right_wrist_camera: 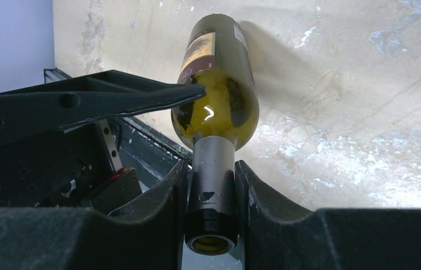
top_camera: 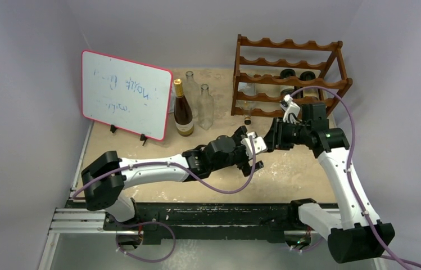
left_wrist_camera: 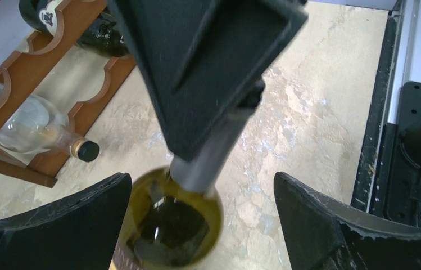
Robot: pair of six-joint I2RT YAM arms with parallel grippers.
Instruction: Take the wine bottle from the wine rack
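Observation:
My right gripper (right_wrist_camera: 212,169) is shut on the grey foil neck of the wine bottle (right_wrist_camera: 219,84), an olive-green bottle with a dark red and cream label. The bottle hangs in the air over the table, clear of the reddish-brown wine rack (top_camera: 289,79). My left gripper (left_wrist_camera: 202,185) is open and straddles the bottle (left_wrist_camera: 174,219) at its shoulder. One of its fingers (right_wrist_camera: 112,98) lies close against the glass and the other stands well away. In the top view the two grippers (top_camera: 256,149) (top_camera: 271,138) meet in front of the rack and hide the bottle.
The rack (left_wrist_camera: 5,121) still holds a clear bottle (left_wrist_camera: 28,124) and dark bottles (top_camera: 298,76). A red-edged whiteboard (top_camera: 126,93) stands at the back left. Beside it stand a brown bottle (top_camera: 183,109) and two clear ones (top_camera: 206,107). A black rail (left_wrist_camera: 416,56) runs along the near edge.

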